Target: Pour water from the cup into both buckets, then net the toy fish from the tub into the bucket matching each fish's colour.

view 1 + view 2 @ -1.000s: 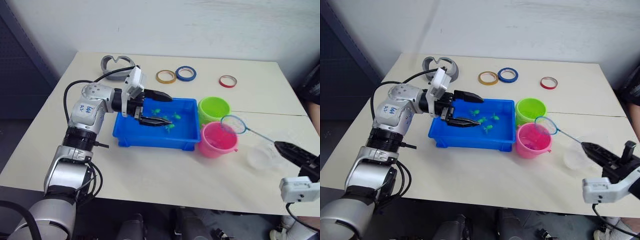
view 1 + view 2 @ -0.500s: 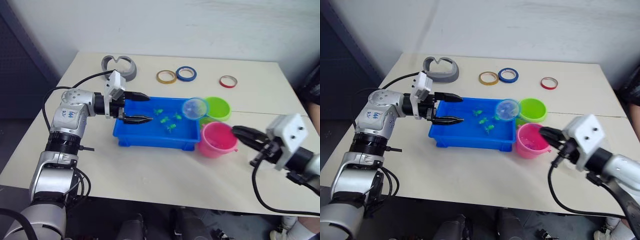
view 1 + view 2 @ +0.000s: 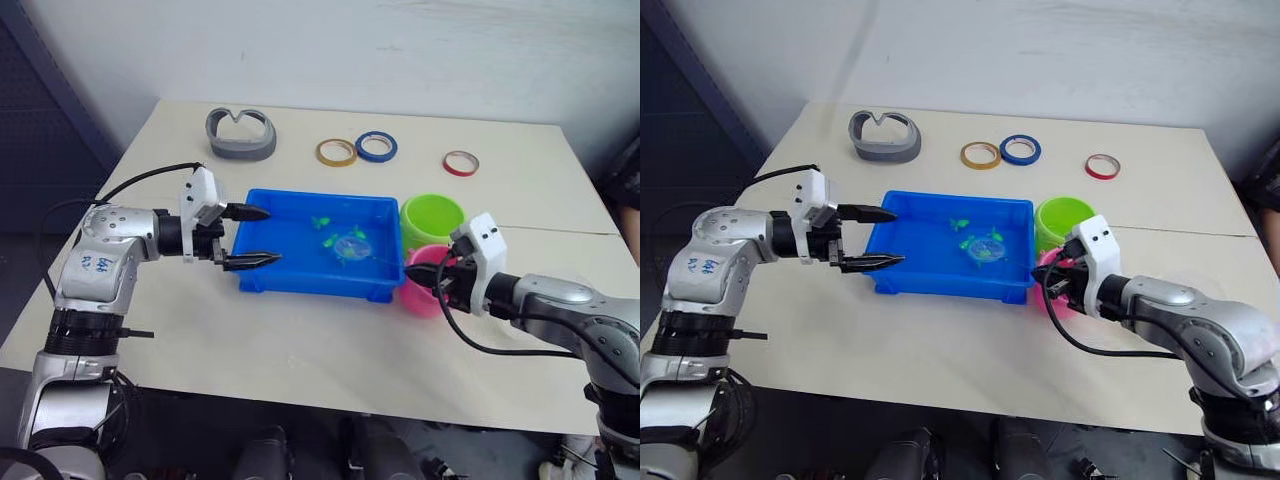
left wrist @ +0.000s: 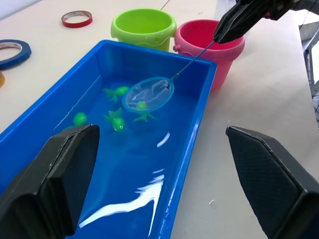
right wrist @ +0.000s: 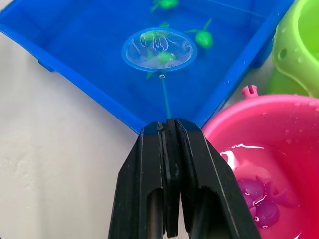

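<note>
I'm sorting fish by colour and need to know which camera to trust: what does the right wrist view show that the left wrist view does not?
Right wrist view alone: the inside of the pink bucket, with purple-pink fish lying in its water. Left wrist view alone: the left gripper, open at the tub's near end, and a red tape ring on the table. Both: the blue tub, the net lowered over green fish, the right gripper shut on its handle, and the green bucket.
</note>
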Robot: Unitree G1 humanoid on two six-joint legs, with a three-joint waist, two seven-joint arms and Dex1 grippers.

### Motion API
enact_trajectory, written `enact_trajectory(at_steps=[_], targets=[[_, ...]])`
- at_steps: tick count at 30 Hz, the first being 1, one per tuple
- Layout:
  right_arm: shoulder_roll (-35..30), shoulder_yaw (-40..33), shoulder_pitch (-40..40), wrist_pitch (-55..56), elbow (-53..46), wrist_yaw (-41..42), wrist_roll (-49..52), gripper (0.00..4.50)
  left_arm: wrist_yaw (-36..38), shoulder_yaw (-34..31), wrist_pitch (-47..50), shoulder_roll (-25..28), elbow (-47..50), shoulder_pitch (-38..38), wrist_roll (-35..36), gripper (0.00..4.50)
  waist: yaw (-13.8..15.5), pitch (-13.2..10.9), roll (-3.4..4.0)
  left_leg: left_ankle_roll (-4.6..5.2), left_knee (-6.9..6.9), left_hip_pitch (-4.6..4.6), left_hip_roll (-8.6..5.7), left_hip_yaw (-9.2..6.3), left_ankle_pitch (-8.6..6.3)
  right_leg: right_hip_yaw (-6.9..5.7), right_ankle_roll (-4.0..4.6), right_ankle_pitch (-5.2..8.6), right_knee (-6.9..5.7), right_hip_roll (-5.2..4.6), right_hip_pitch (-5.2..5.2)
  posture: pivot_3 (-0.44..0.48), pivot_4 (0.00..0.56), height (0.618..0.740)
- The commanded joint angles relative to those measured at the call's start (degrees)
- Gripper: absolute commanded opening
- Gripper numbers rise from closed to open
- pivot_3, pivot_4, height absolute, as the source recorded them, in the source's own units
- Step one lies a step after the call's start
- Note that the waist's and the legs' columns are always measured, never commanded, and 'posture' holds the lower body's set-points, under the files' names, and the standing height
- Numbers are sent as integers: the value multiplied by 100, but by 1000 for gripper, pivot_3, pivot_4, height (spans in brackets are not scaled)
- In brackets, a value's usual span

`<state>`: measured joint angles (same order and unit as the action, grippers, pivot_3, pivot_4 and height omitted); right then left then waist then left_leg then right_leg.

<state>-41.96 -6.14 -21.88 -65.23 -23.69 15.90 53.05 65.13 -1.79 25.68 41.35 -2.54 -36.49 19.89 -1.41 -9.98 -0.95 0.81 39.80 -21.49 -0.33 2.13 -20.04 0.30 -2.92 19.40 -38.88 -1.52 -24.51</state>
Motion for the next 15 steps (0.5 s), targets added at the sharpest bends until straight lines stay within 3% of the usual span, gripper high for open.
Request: enact_trajectory(at_steps=[1,15], targets=[[90,-1,-217,-42,178,69,-144,0,-155,-252,138,130,410,121,166,4443,-20,0,0,0,0,1,0,0,0,0,0,0,0,0,0,0,150,740],[268,12,-377,-267,483,324,-451,0,-376,-352,227,294,638,290,265,4443,-10,0,0,1,-6,0,0,0,-1,-1,0,0,-1,1,0,0,150,740]])
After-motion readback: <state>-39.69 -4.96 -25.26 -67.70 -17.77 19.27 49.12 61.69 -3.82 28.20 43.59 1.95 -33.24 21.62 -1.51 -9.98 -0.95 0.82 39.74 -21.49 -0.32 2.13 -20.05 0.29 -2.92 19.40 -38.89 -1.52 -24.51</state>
